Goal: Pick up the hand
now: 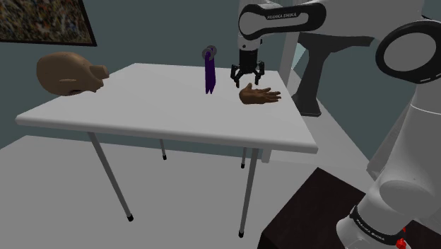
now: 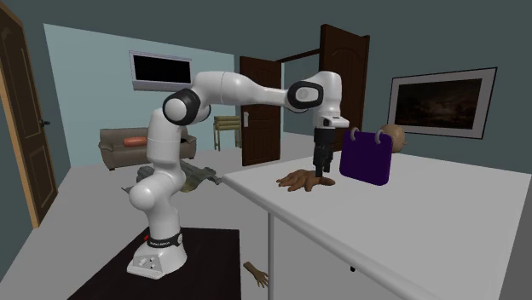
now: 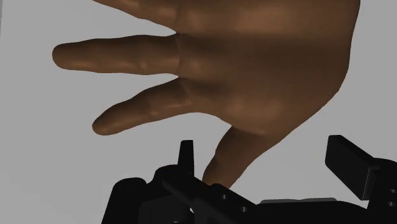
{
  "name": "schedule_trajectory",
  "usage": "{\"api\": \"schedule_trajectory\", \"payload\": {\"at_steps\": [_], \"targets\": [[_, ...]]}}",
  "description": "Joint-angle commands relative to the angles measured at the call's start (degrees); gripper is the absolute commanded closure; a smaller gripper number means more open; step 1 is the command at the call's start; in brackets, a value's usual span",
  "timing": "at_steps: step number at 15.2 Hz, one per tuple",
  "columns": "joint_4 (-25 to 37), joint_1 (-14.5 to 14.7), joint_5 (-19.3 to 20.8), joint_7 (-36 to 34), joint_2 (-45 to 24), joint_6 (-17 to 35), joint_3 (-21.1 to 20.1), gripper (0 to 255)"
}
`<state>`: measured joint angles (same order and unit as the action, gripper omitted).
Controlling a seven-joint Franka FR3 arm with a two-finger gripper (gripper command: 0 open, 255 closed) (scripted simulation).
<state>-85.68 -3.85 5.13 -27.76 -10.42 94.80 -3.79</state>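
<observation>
Arm (image 1: 283,18): stretched out over the surface (image 1: 141,106), wrist pointing straight down.
Hand (image 1: 247,76): fingers wide apart, gripping nothing, poised just above the brown hand model (image 1: 259,95).

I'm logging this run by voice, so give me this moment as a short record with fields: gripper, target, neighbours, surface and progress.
gripper: all-black two-finger gripper, open, pointing down just above the target
target: brown model hand, lying flat, fingers spread, not clasped
neighbours: dark purple flat card on rings, upright, apart from the hand on the shoulder view's left; brown head-shaped object by the table's far corner
surface: white table with thin legs
progress: hand not yet lifted
</observation>
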Motion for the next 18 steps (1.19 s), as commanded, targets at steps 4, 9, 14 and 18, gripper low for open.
{"api": "schedule_trajectory", "payload": {"at_steps": [4, 9, 14, 18], "targets": [[-3.9, 0.0, 0.0, -0.3, 0.3, 3.7, 0.0, 0], [-3.8, 0.0, 0.0, -0.3, 0.2, 3.6, 0.0, 255], [-3.8, 0.0, 0.0, -0.3, 0.2, 3.7, 0.0, 255], [-1.3, 0.0, 0.0, -0.2, 0.1, 1.3, 0.0, 255]]}}
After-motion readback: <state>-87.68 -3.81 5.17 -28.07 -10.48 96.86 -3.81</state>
